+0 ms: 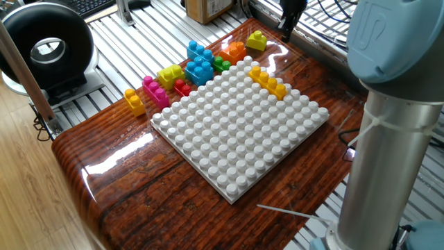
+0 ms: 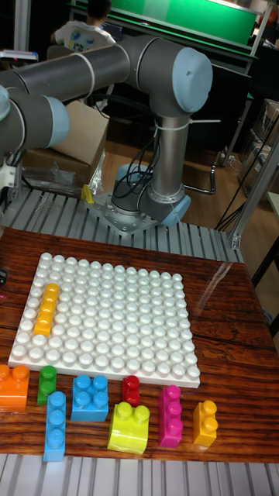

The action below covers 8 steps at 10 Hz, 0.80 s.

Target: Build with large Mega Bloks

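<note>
A long yellow-orange brick (image 1: 268, 81) (image 2: 46, 308) is pressed onto the white studded baseplate (image 1: 236, 132) (image 2: 116, 325) near its edge. Loose Mega Bloks line the plate's side: orange (image 1: 234, 51) (image 2: 14, 385), green (image 1: 221, 64) (image 2: 47, 384), two blue ones (image 1: 200, 69) (image 2: 91, 397), red (image 1: 182, 87) (image 2: 131, 390), lime yellow (image 1: 169, 75) (image 2: 129, 426), pink (image 1: 155, 92) (image 2: 170, 415) and a small yellow-orange one (image 1: 134, 101) (image 2: 204, 422). Another lime yellow brick (image 1: 256, 41) sits alone at the table's far corner. My dark gripper (image 1: 285, 31) hangs just right of it, holding nothing I can see; its fingers merge into one shape.
The arm's grey column (image 1: 388, 139) stands at the table's right side, its base (image 2: 143, 209) behind the plate. A black round device (image 1: 47, 48) sits off the table to the left, and a cardboard box (image 1: 208, 8) at the far edge.
</note>
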Each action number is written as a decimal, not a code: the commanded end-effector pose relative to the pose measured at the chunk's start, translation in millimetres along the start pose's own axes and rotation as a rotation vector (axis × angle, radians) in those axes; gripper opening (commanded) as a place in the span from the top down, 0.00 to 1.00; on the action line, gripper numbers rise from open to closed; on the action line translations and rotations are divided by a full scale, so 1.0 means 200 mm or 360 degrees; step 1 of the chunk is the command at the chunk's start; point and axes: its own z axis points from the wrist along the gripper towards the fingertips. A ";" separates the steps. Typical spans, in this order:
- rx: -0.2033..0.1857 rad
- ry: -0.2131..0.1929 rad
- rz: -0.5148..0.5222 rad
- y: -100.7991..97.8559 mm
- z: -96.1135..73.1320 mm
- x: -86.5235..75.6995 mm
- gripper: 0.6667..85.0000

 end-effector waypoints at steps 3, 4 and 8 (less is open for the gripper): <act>-0.0058 -0.0013 -0.0154 -0.06 -0.01 -0.08 0.31; -0.0066 -0.0020 -0.0129 -0.06 -0.01 -0.09 0.31; -0.0096 -0.0080 -0.0092 -0.08 0.02 -0.19 0.27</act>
